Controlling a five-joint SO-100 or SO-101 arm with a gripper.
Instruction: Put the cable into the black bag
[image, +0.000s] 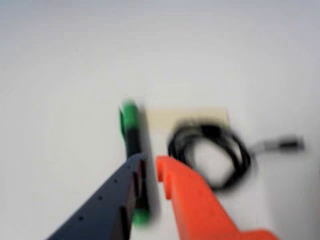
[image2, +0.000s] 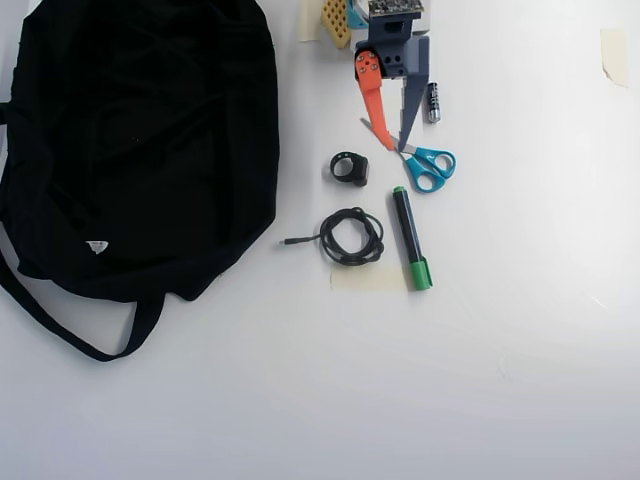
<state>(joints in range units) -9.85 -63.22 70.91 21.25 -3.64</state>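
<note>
**Approach to cable pickup: gripper above the scissors, nothing held**

Overhead view: the cable (image2: 352, 236) lies on the white table (image2: 500, 380) as 1 small loose coil, its straight tail pointing left toward the black bag (image2: 140, 150). Coil sits partly on a strip of pale tape (image2: 365, 278), just right of the bag's lower edge but not touching it. The green-capped marker (image2: 410, 238) lies just beside the coil on its right; a thick black ring (image2: 350, 168) and the blue scissors (image2: 428, 166) lie above it.

The gripper (image2: 388, 140) hangs over the scissors' blades, with the orange finger (image2: 372, 95) and dark finger (image2: 412, 95) narrowly parted and converging at the tips. Jaws empty. The wrist view is blurred: gripper (image: 150, 167) low in frame, coil (image: 210, 155) ahead and right of the orange finger, marker (image: 131, 135) right by the dark finger.

Judgement, step in hand: reach and grasp.
- Open wider before descending; present gap looks too slim to straddle the bundled strands.
- Aim at the coil's rim on the side away from the marker, or the dark finger may pinch the marker too.
- Take several turns at once; 1 strand alone may let the coil unwind and trail.
- Lift clear before swinging left to the bag.
</note>
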